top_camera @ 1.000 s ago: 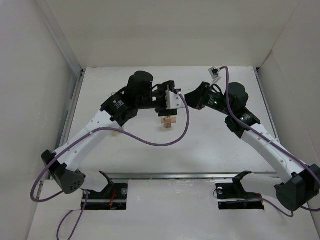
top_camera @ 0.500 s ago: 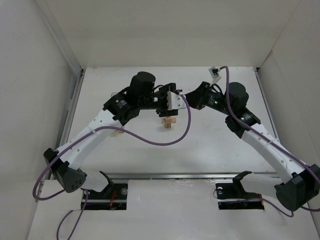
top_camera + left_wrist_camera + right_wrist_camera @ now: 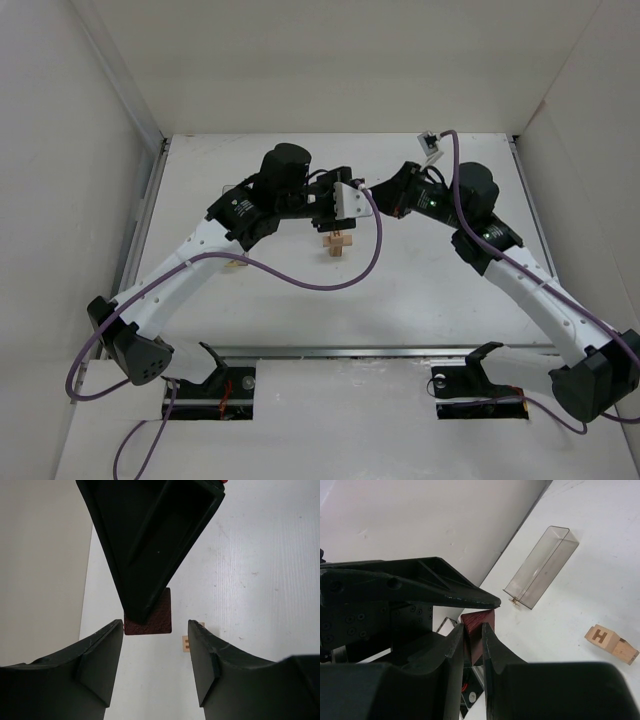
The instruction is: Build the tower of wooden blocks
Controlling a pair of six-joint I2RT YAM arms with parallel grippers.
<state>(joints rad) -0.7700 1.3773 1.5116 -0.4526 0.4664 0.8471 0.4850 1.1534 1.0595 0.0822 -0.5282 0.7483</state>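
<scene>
The wood block tower (image 3: 337,243) of light-tan crossed bars stands mid-table; no dark block shows on it. Part of it shows in the left wrist view (image 3: 186,643), and a tan block marked H (image 3: 603,638) shows in the right wrist view. My right gripper (image 3: 473,630) is shut on the dark reddish-brown block (image 3: 481,621) and holds it in the air. My left gripper (image 3: 155,647) is open, its fingers either side of and just short of that block (image 3: 155,617). From above, both grippers, left (image 3: 345,212) and right (image 3: 372,197), meet just behind the tower.
A clear rectangular plastic box (image 3: 542,567) lies on the table near the left wall. A small tan piece (image 3: 236,264) lies under the left forearm. White walls enclose the table on three sides; a metal rail (image 3: 360,350) runs along the near edge.
The left arm shifted slightly to the right a second ago. Since then both arms have barely moved, and the right gripper still holds the dark block.
</scene>
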